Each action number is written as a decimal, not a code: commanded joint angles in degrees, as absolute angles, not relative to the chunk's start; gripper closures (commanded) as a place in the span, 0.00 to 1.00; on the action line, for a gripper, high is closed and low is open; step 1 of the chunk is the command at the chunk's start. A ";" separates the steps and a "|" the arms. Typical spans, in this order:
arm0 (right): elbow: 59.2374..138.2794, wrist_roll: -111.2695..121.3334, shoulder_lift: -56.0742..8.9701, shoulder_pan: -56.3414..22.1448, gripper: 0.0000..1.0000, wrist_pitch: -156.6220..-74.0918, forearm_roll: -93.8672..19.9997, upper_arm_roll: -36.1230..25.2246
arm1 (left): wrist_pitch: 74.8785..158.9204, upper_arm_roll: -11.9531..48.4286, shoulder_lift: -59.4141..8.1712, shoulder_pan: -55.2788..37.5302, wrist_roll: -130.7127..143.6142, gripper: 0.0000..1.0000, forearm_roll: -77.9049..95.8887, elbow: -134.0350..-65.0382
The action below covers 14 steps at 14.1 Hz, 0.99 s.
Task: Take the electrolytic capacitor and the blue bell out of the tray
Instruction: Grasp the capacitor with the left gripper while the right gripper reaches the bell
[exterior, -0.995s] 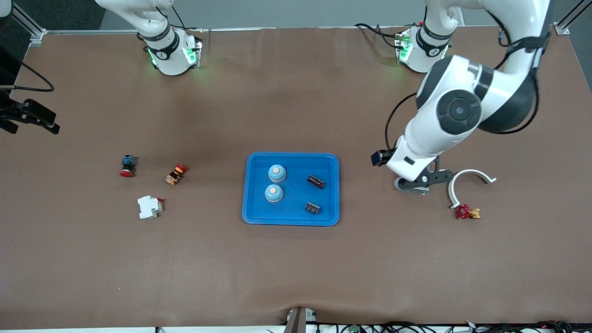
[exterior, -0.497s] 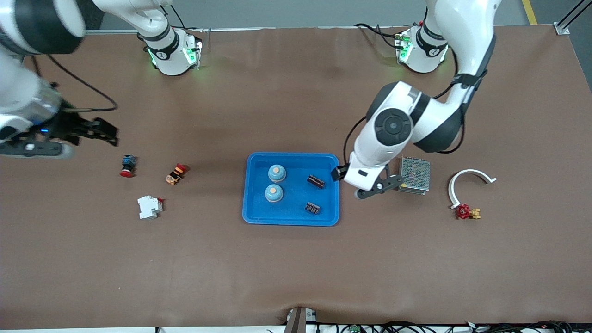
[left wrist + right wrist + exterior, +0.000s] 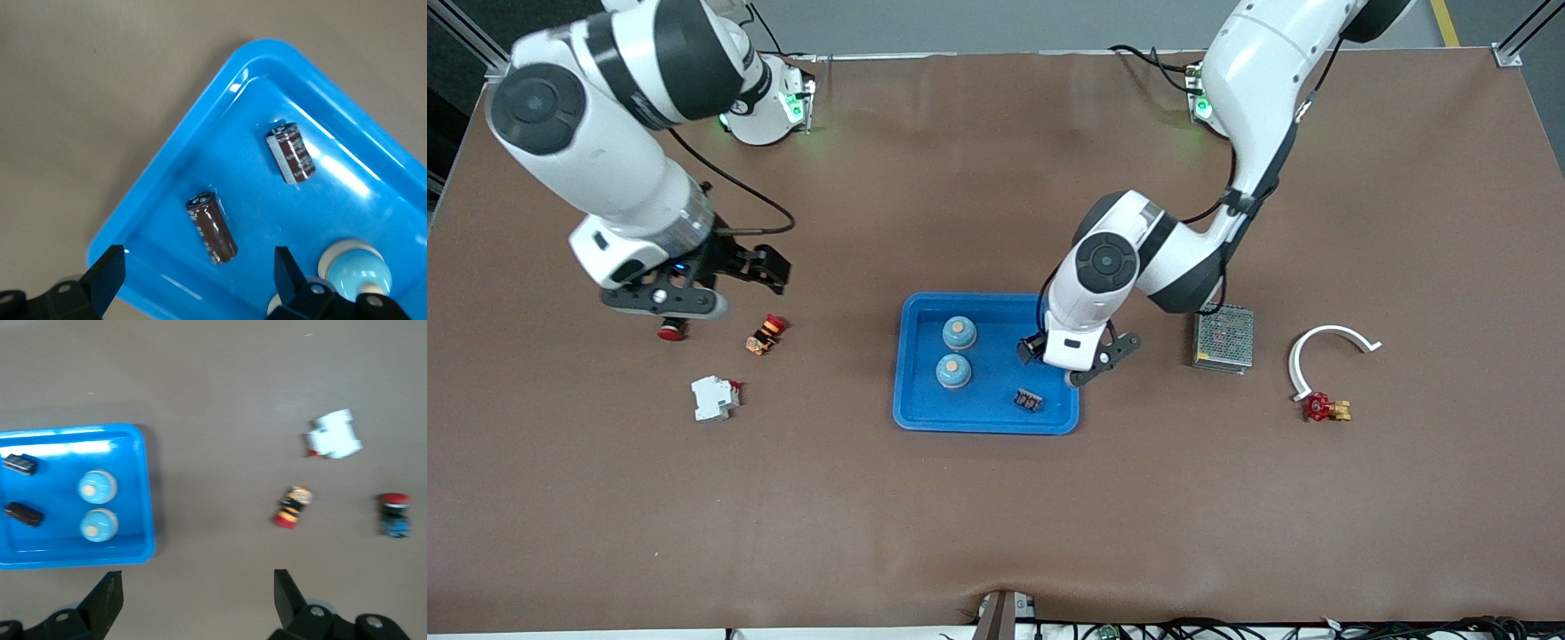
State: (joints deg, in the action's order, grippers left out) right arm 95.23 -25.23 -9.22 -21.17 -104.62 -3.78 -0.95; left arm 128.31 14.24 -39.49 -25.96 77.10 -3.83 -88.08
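Mid-worktop: blue tray holds two pale-blue bells and two dark capacitors. Bells sit on the tray's half toward the right arm's end, one bell nearer the front camera than its twin. Capacitors lie on the half toward the left arm's end.

Left end effector hangs over the tray edge at that end, fingers spread, holding nothing. Front view only shows one capacitor clearly; the left arm covers most of its partner. Left wrist view fills that gap: both capacitors lie on their sides, apart, one capacitor roughly between the spread fingertips, its partner deeper in the tray.

Right end effector is up over the worktop at the right arm's end, above the red-capped pushbutton, fingers spread, empty. Front view hides most of that button under the end effector; right wrist view shows it whole, red cap on a blue body, plus the orange-and-red switch and the white breaker.

Only in the front view, toward the left arm's end: metal mesh power supply, white curved clamp, red-handled brass valve.
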 commanded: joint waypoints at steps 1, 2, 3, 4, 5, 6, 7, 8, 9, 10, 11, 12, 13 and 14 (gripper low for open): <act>94.31 -30.04 -13.43 -24.07 0.00 -108.88 -7.11 -1.58 | 131.21 13.54 -42.62 -28.03 86.54 0.08 -6.15 -86.57; 94.31 -31.80 -14.67 -25.39 0.00 -110.72 -7.21 -1.58 | 131.74 13.54 -43.24 -28.21 87.88 0.12 -6.15 -86.57; 94.31 -33.47 -16.07 -26.79 0.00 -112.74 -7.21 -1.58 | 131.83 13.54 -43.76 -28.21 88.67 0.15 -6.15 -86.66; 94.31 -34.88 -17.56 -28.02 0.00 -114.68 -7.12 -1.58 | 131.75 13.54 -44.38 -28.30 89.64 0.18 -6.15 -86.57; 94.31 -36.46 -18.62 -28.99 0.00 -116.52 -7.12 -1.58 | 131.84 13.54 -45.17 -28.30 90.17 0.20 -6.15 -86.57; 94.31 -38.21 -19.76 -29.61 0.00 -118.20 -7.21 -1.58 | 132.27 13.54 -45.78 -28.30 90.35 0.23 -6.24 -86.57; 94.22 -39.97 -20.82 -30.58 0.00 -119.87 -7.12 -1.58 | 132.88 13.45 -46.57 -28.56 90.44 0.25 -6.15 -86.40; 94.22 -41.30 -22.05 -31.54 0.00 -121.27 -7.03 -1.58 | 132.89 13.19 -46.76 -28.74 90.61 0.28 -6.15 -86.05; 94.04 -41.48 -23.19 -31.99 0.00 -121.99 -6.51 -1.58 | 132.89 13.18 -46.84 -28.65 90.79 0.32 -6.15 -85.96; 93.96 -41.31 -24.42 -32.51 0.00 -122.78 -6.50 -1.58 | 132.98 13.18 -47.02 -28.74 90.97 0.36 -6.15 -85.87; 93.96 -40.87 -25.65 -33.04 0.00 -123.74 -6.50 -1.58 | 132.98 13.18 -47.37 -28.65 90.88 0.47 -6.15 -85.70; 93.87 -40.70 -26.71 -33.57 0.00 -124.27 -6.50 -1.58 | 132.98 13.18 -47.46 -28.74 90.62 0.63 -6.24 -85.69; 93.78 -40.78 -27.76 -34.36 0.00 -124.54 -6.42 -1.58 | 132.98 13.18 -47.46 -28.74 90.44 0.77 -6.33 -85.69; 93.78 -40.78 -28.47 -34.89 0.00 -125.41 -6.42 -1.58 | 132.89 13.18 -47.11 -28.65 90.44 0.94 -6.59 -85.69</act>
State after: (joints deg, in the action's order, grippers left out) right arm 95.14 -40.23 -26.56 -33.29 -124.60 -6.24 -0.97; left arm 132.81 13.87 -46.81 -27.84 89.44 -5.25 -86.97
